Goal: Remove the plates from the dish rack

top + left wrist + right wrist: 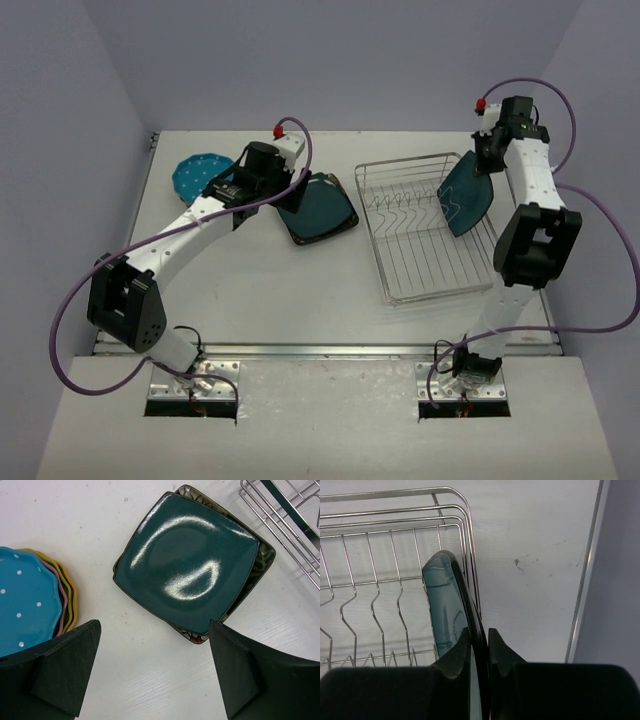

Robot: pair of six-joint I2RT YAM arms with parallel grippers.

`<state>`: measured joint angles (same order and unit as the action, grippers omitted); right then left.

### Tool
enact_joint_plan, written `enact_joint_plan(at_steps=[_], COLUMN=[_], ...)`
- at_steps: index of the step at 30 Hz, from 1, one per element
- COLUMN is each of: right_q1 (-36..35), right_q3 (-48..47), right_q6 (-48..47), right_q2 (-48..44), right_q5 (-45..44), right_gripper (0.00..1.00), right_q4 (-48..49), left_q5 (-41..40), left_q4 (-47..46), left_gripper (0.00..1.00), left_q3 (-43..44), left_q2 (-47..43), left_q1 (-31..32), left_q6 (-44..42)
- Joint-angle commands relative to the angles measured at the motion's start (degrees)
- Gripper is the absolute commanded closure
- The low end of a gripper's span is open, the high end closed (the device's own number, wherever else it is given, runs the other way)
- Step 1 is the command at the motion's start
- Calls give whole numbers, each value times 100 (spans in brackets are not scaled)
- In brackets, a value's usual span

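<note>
Black floral plate [264, 562] mostly hidden beneath dark teal plate [187, 560], dish rack [280, 532] cropped.

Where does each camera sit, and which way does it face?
Top external: above and behind the bases, looking down on the table; left arm and right arm show.
Left wrist: looks down at the stacked teal plate and round plates; open left gripper at bottom.
Right wrist: looks along the right gripper, shut on the held teal plate at the dish rack.
Shared: the dish rack, in all three.
</note>
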<state>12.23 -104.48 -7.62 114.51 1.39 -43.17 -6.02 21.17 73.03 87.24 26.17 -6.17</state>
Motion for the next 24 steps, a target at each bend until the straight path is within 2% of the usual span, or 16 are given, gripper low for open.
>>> enact_joint_plan(at_steps=[1,8,14,24], right_q1=[153,461,491,403], right_q3=[-36,122,287,-438], right_q6=[45,244,313,395], right_q2=[-17,-205,-549,-946], right_q5=[-316,-381,-20,822], right_gripper=[100,100,100,100], right_q4=[160,176,274,-33], left_q5=[-23,-96,-60,66], left_q4=[-192,-187,-136,-43], left_gripper=[13,11,0,0], left_q3=[-43,-44,22,159], left_q2=[-225,-213,-114,-17], left_q1=[2,2,2,-1], left_q6=[28,14,76,184])
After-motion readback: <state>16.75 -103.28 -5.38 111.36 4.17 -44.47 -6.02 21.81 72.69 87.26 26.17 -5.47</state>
